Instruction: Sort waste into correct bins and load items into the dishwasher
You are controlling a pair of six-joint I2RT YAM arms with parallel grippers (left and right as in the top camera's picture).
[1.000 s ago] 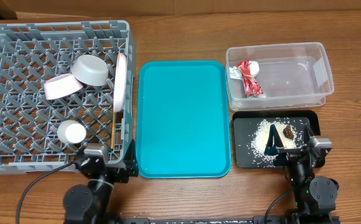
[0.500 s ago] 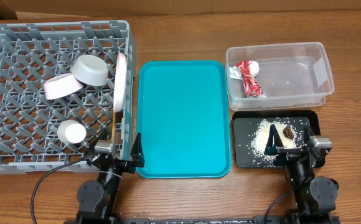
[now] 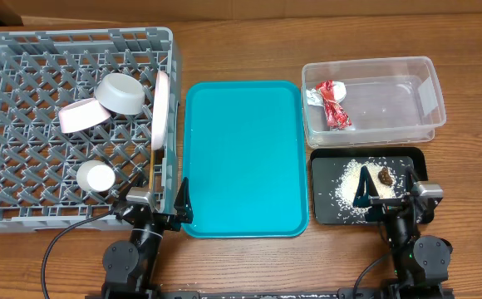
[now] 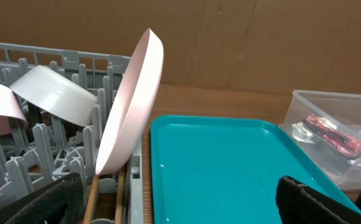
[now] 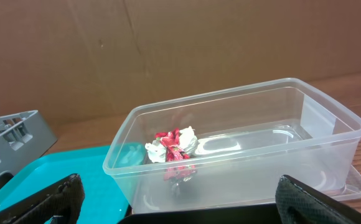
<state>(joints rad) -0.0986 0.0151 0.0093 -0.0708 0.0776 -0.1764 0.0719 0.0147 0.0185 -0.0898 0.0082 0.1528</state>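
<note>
The grey dish rack (image 3: 25,50) at the left holds a white bowl (image 3: 120,91), a pink dish (image 3: 81,115), a small white cup (image 3: 96,176) and a plate (image 3: 160,108) standing on edge at its right side. In the left wrist view, chopsticks (image 4: 92,199) lie in the rack below the plate (image 4: 131,106). The red-and-silver wrapper (image 3: 332,104) lies in the clear tub (image 3: 370,62). Rice (image 3: 353,178) and a brown scrap (image 3: 385,176) lie on the black tray (image 3: 328,162). My left gripper (image 3: 154,203) is open and empty at the rack's front right corner. My right gripper (image 3: 386,193) is open and empty over the black tray's front.
A teal serving tray (image 3: 241,158) lies between the rack and the bins, with nothing on it. The tub stands directly behind the black tray. A cardboard wall backs the table in both wrist views.
My left gripper has shifted right and stayed wide open, one finger now over the teal tray's front left corner. The right arm and all objects have not moved.
</note>
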